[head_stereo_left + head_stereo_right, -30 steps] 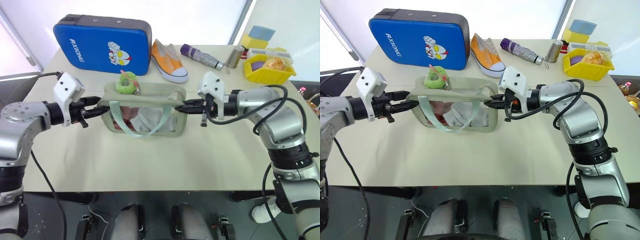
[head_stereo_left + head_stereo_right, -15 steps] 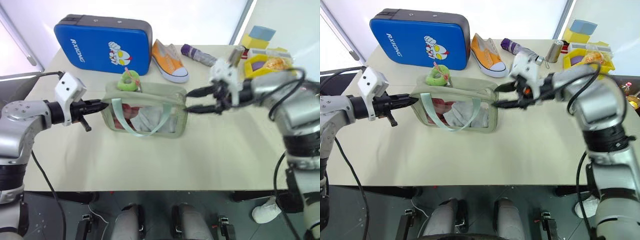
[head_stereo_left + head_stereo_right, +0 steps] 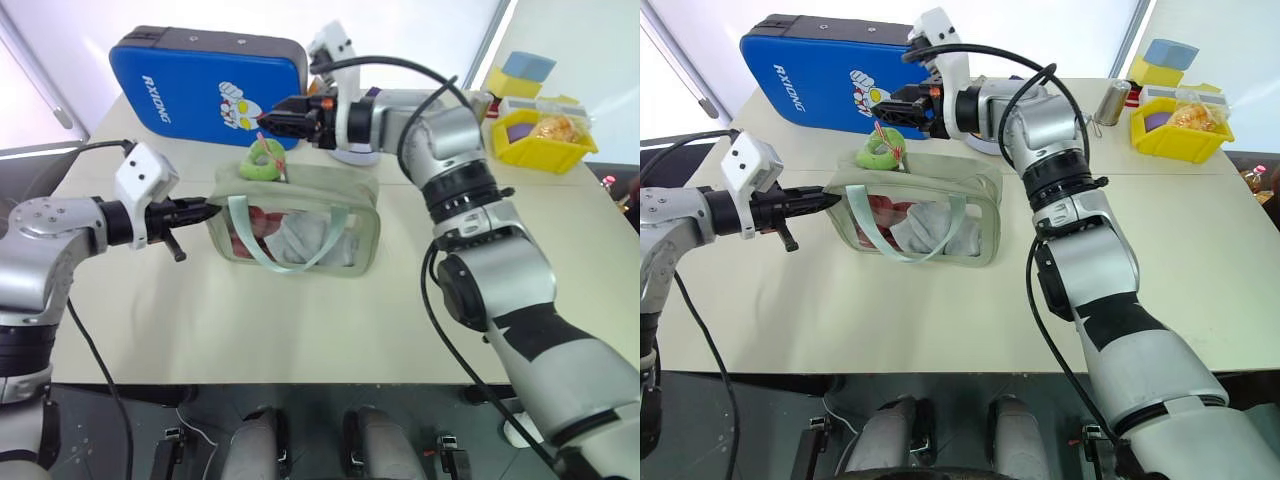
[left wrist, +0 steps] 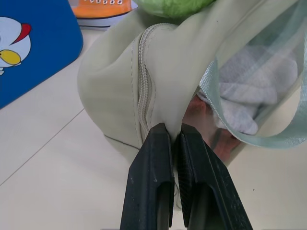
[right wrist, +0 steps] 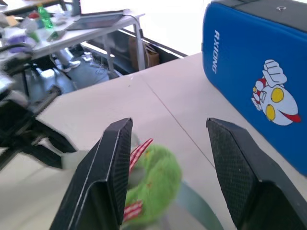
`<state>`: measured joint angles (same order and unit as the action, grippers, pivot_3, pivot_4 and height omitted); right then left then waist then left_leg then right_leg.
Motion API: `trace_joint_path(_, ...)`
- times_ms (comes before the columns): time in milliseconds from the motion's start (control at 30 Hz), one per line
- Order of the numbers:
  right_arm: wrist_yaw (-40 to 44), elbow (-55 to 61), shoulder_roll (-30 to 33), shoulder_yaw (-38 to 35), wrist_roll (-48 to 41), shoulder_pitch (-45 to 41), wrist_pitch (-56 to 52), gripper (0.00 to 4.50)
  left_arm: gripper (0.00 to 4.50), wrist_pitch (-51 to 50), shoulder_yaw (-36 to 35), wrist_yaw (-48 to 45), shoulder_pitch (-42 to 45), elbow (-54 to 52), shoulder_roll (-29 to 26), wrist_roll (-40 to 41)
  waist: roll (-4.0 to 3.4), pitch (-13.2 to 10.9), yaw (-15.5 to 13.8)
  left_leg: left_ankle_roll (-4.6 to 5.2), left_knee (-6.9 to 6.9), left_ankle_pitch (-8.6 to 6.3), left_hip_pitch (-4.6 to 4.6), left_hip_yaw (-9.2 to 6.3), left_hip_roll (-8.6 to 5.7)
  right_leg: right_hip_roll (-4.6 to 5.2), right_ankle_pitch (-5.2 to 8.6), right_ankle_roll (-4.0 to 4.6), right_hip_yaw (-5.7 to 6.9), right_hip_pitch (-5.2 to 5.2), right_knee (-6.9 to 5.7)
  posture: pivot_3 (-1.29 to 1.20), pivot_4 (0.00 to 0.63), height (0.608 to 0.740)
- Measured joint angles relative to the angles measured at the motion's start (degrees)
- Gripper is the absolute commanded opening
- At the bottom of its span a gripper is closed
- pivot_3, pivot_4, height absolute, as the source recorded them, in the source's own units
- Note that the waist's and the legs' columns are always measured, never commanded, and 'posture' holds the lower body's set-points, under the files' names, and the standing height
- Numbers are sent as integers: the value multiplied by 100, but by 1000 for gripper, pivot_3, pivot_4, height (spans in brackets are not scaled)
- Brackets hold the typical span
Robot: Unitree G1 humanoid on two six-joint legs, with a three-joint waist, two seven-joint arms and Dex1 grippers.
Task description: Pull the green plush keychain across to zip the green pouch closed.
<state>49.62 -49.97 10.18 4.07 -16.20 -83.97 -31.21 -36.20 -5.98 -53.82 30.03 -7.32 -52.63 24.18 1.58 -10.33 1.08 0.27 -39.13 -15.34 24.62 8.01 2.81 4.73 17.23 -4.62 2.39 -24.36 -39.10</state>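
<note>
The green pouch (image 3: 300, 225) lies mid-table, with clear sides and mint straps. Its top still gapes. My left gripper (image 4: 175, 139) is shut on the fabric at the pouch's left end, beside the zip. The green plush keychain (image 3: 262, 162) sits on the pouch's top at its far left corner. My right gripper (image 3: 272, 118) hangs open just above and behind the keychain, pointing left, with nothing in it. In the right wrist view the keychain (image 5: 153, 187) shows between the spread fingers (image 5: 112, 182), apart from both.
A blue hard case (image 3: 205, 85) stands just behind the pouch. An orange shoe (image 3: 350, 155) is half hidden by my right arm. A silver can (image 3: 1110, 100) and a yellow bin (image 3: 540, 135) sit at the far right.
My right gripper let go of the pouch's right end, opened, and swung up and left to hang over the keychain. My left gripper kept its hold.
</note>
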Motion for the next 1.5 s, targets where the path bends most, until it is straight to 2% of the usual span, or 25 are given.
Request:
trace_joint_path(200,190,-564,-82,53,282,-7,-108,2532,0,-107,-118,102,-179,-238,-9,21,0,0,33,-5,0,3,-5,-1,9,-6,0,0,0,-1,-5,0,150,740)
trace_joint_path(833,612,-483,-147,-203,239,-149,-1315,2532,0,-82,-154,194,-186,-201,33,-25,0,0,134,-7,1,3,-6,-3,9,-3,0,1,0,0,-8,0,150,740)
trace_joint_path(1067,615,-308,-185,-90,304,-82,-1325,2532,0,-38,-118,189,-110,-123,91,-117,0,0,132,-7,1,3,-6,-3,8,-2,0,1,0,0,-8,0,150,740)
trace_joint_path(1167,423,-328,-187,-138,323,-82,-1176,1668,0,-5,-118,185,-110,-111,96,-129,0,0,134,-7,2,3,-6,-3,8,-2,0,1,0,0,-8,0,150,740)
trace_joint_path(1267,284,-403,-187,-243,324,-84,-1049,168,0,34,-111,185,-110,-106,101,-155,0,0,134,-7,2,3,-5,-3,8,-1,0,1,0,0,-7,0,150,740)
trace_joint_path(1500,314,-339,-17,-288,255,-87,-1098,67,0,94,-102,175,-98,-56,117,-197,0,0,130,-7,2,3,-5,-3,7,-1,0,1,1,0,-7,0,150,740)
